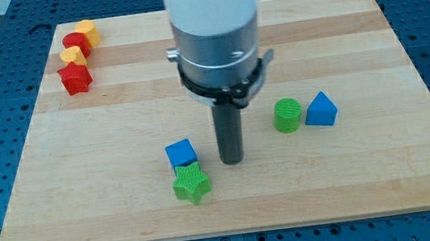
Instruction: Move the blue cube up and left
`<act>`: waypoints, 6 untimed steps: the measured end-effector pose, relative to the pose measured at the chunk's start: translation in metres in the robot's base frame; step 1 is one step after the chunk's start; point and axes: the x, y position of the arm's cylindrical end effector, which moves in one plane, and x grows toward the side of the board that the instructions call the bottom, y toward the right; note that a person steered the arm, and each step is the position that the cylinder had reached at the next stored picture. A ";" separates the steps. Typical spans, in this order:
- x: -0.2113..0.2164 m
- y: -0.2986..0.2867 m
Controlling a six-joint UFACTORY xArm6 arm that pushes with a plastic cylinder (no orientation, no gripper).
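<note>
The blue cube (181, 153) lies on the wooden board (351, 170), left of centre towards the view's bottom. A green star block (191, 183) touches it just below. My tip (233, 161) stands a short way to the right of the blue cube, apart from it, at about the level of its lower edge. The arm's white and grey body (215, 31) rises above the tip and hides part of the board's top middle.
A green cylinder (287, 115) and a blue triangular block (321, 110) sit side by side right of the tip. At the top left are a yellow block (88, 29), a red block (76, 44), a second yellow block (72, 56) and a red star (75, 78).
</note>
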 end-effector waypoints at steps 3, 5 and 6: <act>-0.001 -0.077; -0.033 -0.153; -0.031 -0.143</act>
